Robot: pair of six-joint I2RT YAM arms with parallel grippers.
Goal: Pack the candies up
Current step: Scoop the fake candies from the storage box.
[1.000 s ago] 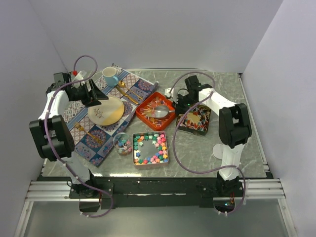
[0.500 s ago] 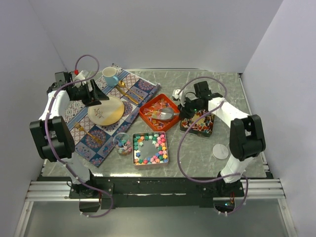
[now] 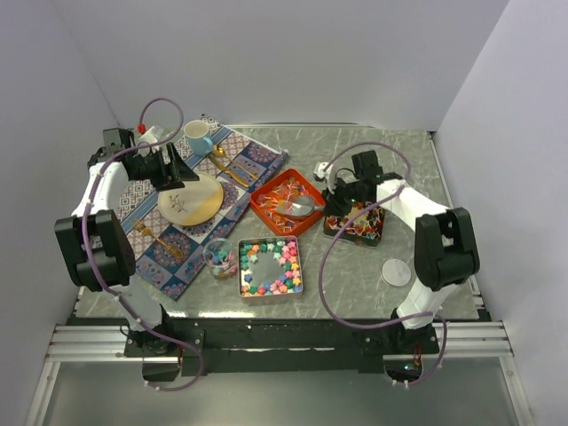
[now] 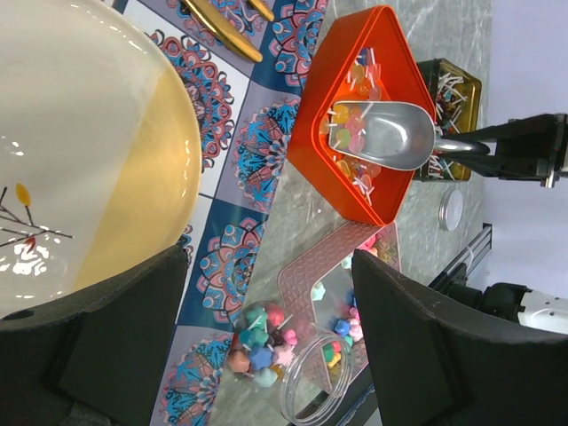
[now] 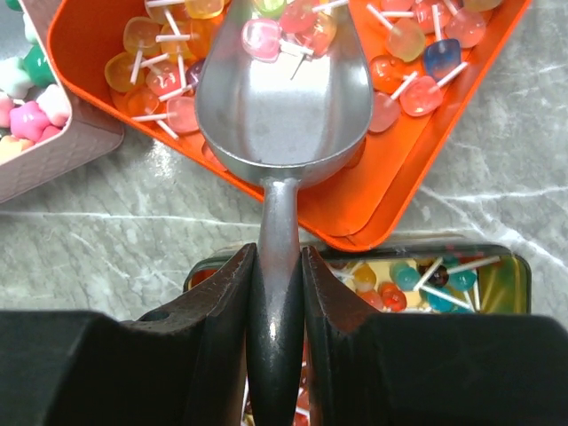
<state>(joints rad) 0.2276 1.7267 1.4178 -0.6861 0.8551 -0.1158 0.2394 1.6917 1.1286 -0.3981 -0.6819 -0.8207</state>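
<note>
Compared with a second ago, the right arm's elbow has swung out and lower toward the desk's (image 3: 355,151) right side. The silver scoop (image 5: 284,98) has slid slightly rightward inside the orange tray (image 5: 399,177), and the left arm has barely shifted. The tray sits between the patterned placemat (image 3: 169,248) and a dark tin (image 4: 470,96), which lies right under the scoop's handle. A tin of star candies (image 3: 284,266) sits nearer the front, with a glass jar (image 3: 220,257) of them just beside it. A round lid (image 3: 397,272) lies off to the right. The right gripper (image 5: 277,266) is pinched narrow on the scoop's handle, and the bowl rests among the stick candies (image 5: 408,40) in the tray with a few at its tip. The left gripper (image 4: 271,266) stands wide and empty above the plate (image 3: 191,200).
</note>
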